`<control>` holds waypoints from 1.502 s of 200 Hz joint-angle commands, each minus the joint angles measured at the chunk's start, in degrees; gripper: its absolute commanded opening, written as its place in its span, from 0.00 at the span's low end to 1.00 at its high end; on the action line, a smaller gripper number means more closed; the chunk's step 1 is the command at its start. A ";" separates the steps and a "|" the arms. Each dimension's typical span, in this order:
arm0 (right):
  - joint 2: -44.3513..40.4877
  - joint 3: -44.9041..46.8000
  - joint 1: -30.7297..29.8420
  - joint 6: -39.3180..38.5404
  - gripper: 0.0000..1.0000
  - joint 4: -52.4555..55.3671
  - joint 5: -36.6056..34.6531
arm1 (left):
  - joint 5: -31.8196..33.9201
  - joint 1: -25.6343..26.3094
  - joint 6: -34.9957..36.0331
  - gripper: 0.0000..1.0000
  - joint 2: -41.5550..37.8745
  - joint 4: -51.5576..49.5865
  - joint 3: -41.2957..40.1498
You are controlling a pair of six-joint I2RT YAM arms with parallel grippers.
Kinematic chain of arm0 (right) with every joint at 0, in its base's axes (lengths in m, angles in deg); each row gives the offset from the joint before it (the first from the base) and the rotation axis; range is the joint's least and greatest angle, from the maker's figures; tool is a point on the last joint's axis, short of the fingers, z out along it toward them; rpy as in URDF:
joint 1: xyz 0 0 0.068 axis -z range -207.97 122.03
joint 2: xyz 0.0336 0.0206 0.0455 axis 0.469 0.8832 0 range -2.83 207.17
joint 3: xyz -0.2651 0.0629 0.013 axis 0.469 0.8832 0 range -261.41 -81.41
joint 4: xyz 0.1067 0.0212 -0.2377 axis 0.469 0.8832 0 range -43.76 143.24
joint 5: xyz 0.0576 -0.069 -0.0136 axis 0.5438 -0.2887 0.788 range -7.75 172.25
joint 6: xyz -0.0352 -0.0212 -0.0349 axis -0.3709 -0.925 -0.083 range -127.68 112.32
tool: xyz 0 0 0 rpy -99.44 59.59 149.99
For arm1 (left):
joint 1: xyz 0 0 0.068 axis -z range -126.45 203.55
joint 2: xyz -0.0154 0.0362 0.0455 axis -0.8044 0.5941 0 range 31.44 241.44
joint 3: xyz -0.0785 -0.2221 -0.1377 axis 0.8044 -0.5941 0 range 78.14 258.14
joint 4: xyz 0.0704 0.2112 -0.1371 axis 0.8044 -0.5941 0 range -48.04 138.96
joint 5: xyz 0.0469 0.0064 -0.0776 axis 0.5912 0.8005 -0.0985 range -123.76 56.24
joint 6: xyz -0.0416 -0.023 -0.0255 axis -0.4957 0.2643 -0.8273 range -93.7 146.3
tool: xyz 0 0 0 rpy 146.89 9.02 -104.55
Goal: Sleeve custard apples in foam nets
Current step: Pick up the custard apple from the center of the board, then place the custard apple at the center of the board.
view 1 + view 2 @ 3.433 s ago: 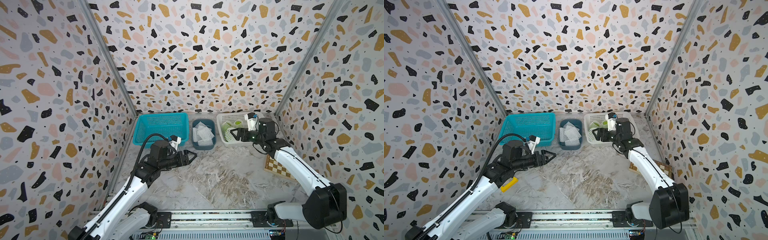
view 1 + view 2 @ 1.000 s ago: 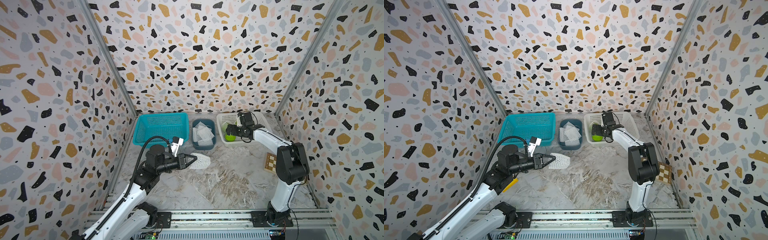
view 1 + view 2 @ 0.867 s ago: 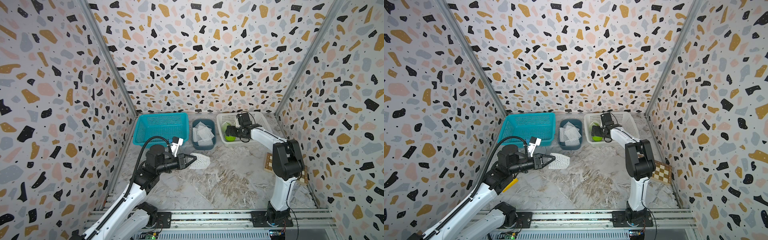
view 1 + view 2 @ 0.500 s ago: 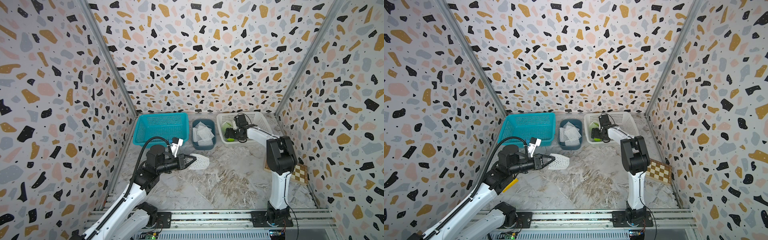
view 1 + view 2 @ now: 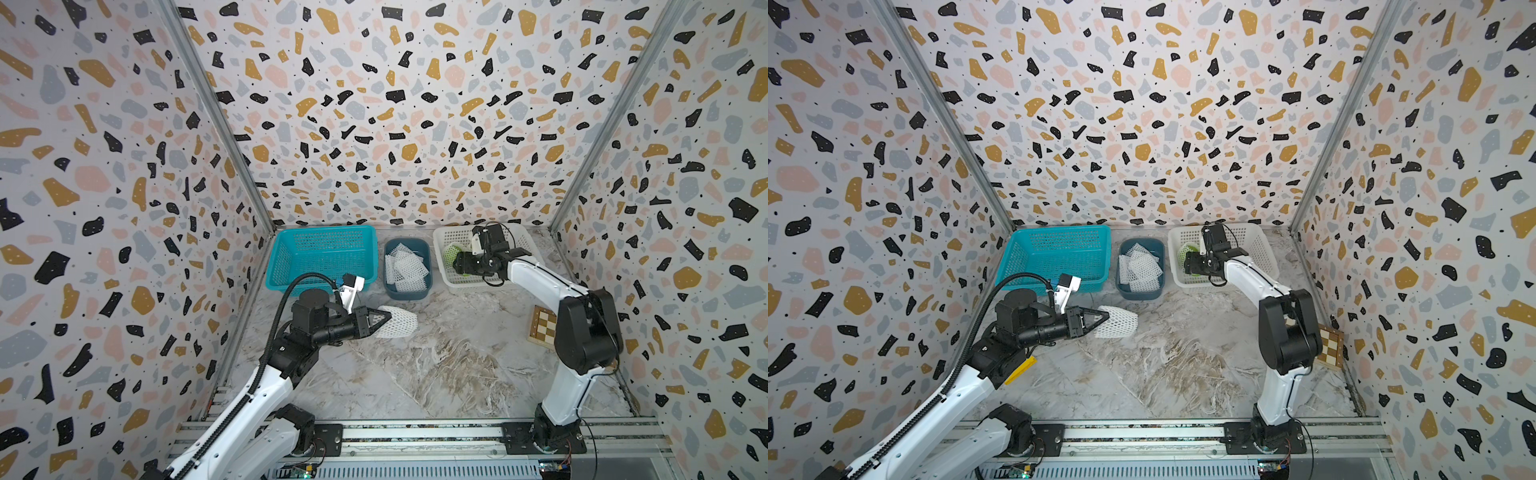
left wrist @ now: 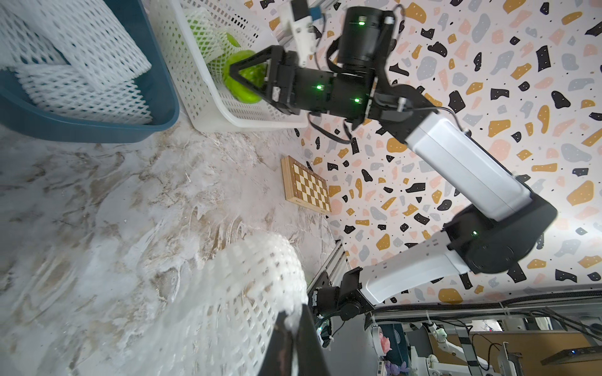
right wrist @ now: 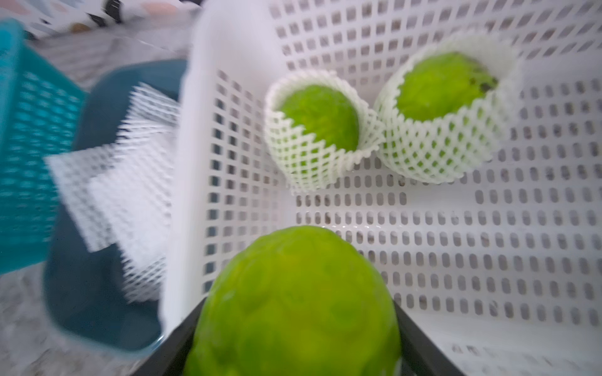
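The right arm has swung inward, and the right hand [image 6: 240, 72] grasps a bumpy green custard apple [image 7: 293, 302] in the white lattice basket [image 7: 488, 247]; the left hand [image 5: 387, 319] pinches a white foam net [image 5: 402, 322] stretching toward it.

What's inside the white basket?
Three custard apples: two wear foam nets, a bare one between the jaws of the right end effector. Its arm hides part of the basket floor in top views.

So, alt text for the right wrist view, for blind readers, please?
A bare green custard apple sits between black jaws inside a white basket. Beyond it lie two netted custard apples; beside the basket, a blue tub of foam nets.
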 commanded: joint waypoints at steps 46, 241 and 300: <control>-16.39 12.60 -9.95 -3.98 0.71 3.09 7.87 | 0.55 -1.48 2.23 0.00 -1.62 -2.15 0.66; -14.43 37.89 -32.01 -1.83 0.76 -23.90 -5.77 | 1.46 -3.81 2.87 0.00 -3.46 -7.03 0.70; -19.13 36.63 -32.10 -2.24 0.97 -19.81 -4.47 | 1.28 -3.74 2.50 0.00 -2.76 -7.28 1.30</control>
